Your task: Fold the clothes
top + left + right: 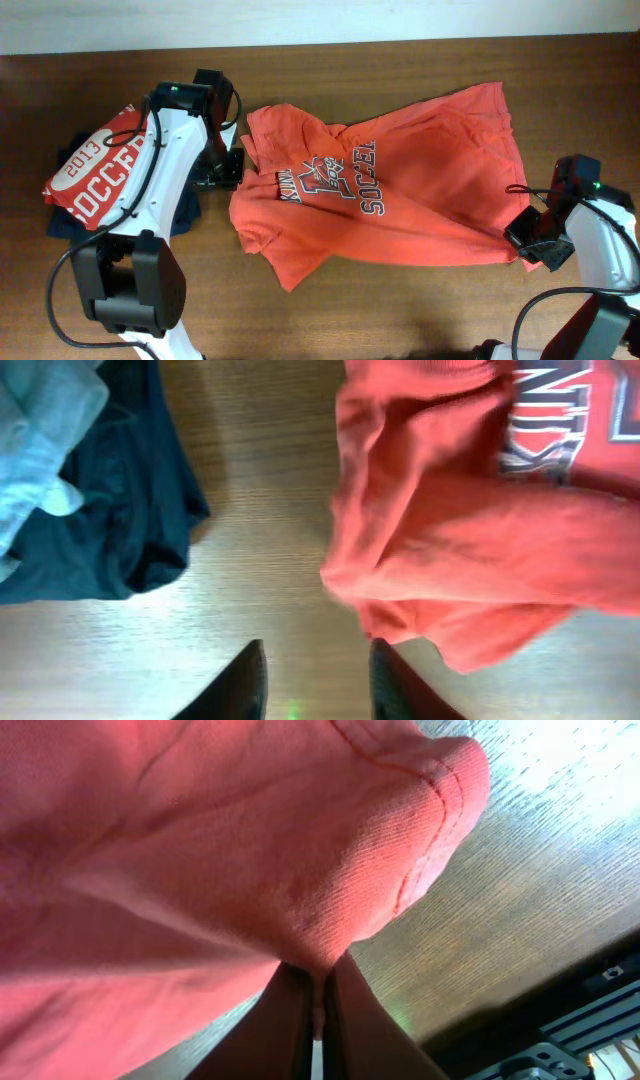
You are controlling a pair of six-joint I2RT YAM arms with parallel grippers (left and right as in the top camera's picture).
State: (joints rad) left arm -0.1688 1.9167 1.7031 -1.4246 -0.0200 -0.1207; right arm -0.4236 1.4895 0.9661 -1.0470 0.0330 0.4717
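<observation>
Orange T-shirt (400, 190) crumpled on the table (400, 320).
Right gripper (318, 982) pinches its hem near the right edge; left gripper (316, 665) stands open, empty.

- You had an orange-red short-sleeved cotton T-shirt (420, 200), plain apart from its navy-and-white chest print (330, 185).
- Your red cloth shirt (90, 175) carried white lettering.
- You saw a dark navy cloth garment (120, 510) and a pale grey cloth garment (40, 430).
- Your brown wood-grain table (400, 310) showed fine streaks.
</observation>
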